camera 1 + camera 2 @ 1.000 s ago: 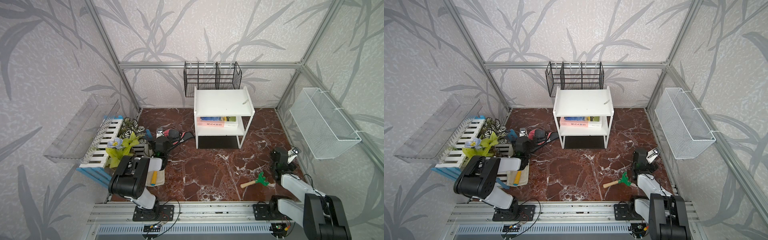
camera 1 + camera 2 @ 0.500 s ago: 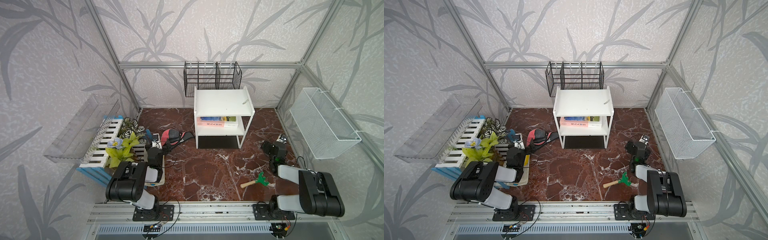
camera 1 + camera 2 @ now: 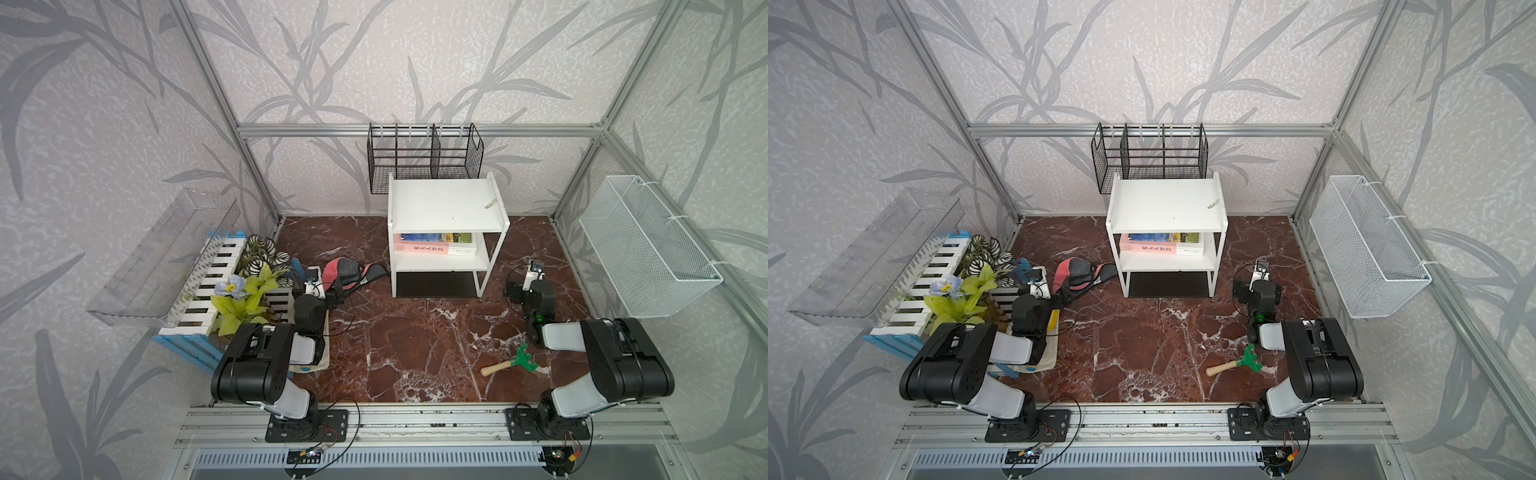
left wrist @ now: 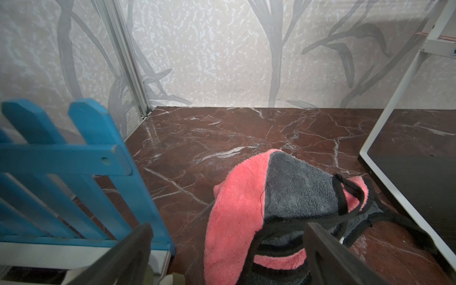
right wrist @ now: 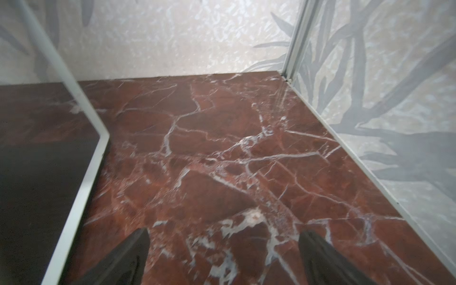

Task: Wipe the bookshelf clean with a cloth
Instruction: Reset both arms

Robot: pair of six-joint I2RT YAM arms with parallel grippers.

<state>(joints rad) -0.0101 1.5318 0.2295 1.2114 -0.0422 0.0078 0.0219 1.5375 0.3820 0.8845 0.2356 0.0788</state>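
Left gripper (image 4: pixel 228 229) stands with its jaws spread wide and grasps nothing; its fingers (image 4: pixel 138 244) are low over the floor at the near edge of the cloth (image 4: pixel 237 209). One finger overlaps a black strap in the wrist view, but I cannot tell whether it touches. Right gripper (image 5: pixel 224 233) is also released, jaws wide apart over bare marble floor (image 5: pixel 222 153), empty.

In both top views the cloth (image 3: pixel 345 270) (image 3: pixel 1075 270) lies crumpled on the floor, pink and grey with black straps, between a blue-and-white fence planter (image 3: pixel 232 282) and the bookshelf (image 3: pixel 444 203) (image 3: pixel 1167 203), near the shelf's lower corner on the left arm's side. The bookshelf stands upright at the back middle of the floor. Books (image 3: pixel 434 245) lie flat on its middle board, and a small scrap (image 3: pixel 491 203) sits on the top board. Its white frame (image 5: pixel 81 172) is just beside the right gripper.

Behind the shelf hangs a black wire rack (image 3: pixel 424 158). A white mesh basket (image 3: pixel 648 245) hangs on the right wall, a clear tray (image 3: pixel 166 257) on the left. A green toy rake (image 3: pixel 515 361) lies near the right arm.
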